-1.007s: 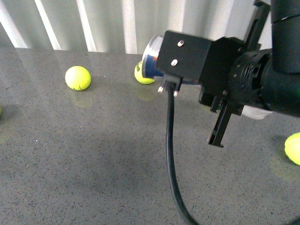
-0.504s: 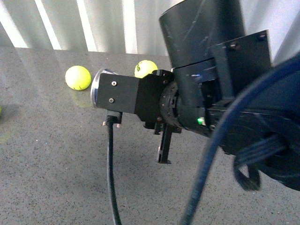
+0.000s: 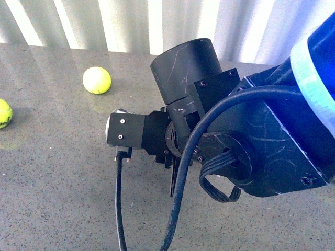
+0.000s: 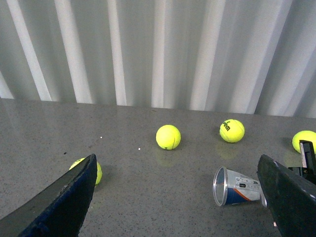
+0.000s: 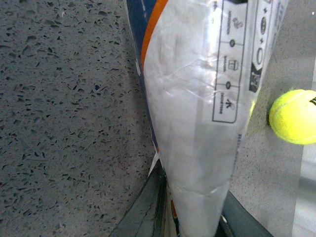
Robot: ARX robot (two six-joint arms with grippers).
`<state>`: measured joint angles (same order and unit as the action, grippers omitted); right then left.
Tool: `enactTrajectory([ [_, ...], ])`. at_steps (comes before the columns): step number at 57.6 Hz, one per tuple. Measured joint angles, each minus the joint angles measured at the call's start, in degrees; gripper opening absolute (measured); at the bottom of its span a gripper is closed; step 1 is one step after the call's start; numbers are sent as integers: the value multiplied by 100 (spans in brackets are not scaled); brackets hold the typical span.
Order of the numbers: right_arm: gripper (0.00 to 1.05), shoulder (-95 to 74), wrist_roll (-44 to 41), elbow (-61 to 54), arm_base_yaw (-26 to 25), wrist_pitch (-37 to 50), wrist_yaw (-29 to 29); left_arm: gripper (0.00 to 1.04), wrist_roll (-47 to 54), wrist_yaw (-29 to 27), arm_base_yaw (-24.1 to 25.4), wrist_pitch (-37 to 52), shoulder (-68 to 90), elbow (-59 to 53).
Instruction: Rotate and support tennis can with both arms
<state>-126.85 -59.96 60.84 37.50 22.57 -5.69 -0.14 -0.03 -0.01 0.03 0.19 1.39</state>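
The tennis can (image 4: 239,187) lies gripped in the right jaws; left jaws gape empty

Grey speckled stone-look worktop (image 3: 52,178): polished, fine dark and pale flecks, soft reflections beneath the balls.
Clear plastic cylindrical tennis can (image 4: 238,186): glossy see-through wall with a shiny rim. The white, navy and orange label film is smooth but creased in the right wrist view.
Yellow-green felt tennis balls (image 4: 168,137): fuzzy, matt.
Black right arm (image 3: 183,68): matt hard casing with fine pale scuffs.
Small bright metal screws (image 3: 121,121): shiny.
Blue shell section (image 3: 293,120): glossy, scratched.
Black round cable (image 3: 119,209): smooth, rubbery, slight sheen.
Left gripper (image 4: 177,163): jaws dark, flat, matt.
Pale ribbed back wall (image 4: 158,49): smooth sheet, satin.
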Motion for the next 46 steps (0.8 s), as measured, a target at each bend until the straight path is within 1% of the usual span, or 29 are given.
enactTrajectory([
  [15, 12, -155, -48, 83, 7, 208, 33, 98, 0, 0, 0, 0, 0, 0],
  [18, 22, -155, -39, 83, 7, 210, 92, 98, 0, 0, 0, 0, 0, 0],
  [20, 26, -155, -33, 81, 7, 219, 114, 98, 0, 0, 0, 0, 0, 0],
  [25, 40, -155, -15, 13, 11, 225, 293, 98, 0, 0, 0, 0, 0, 0],
  [29, 49, -155, -17, -55, 11, 229, 350, 98, 2, 0, 0, 0, 0, 0],
  [32, 58, -146, -17, -109, 11, 229, 374, 98, 0, 0, 0, 0, 0, 0],
  [39, 74, -94, -22, -254, -2, 247, 407, 98, 0, 0, 0, 0, 0, 0],
  [46, 93, 48, -66, -472, -33, 306, 428, 98, 0, 0, 0, 0, 0, 0],
])
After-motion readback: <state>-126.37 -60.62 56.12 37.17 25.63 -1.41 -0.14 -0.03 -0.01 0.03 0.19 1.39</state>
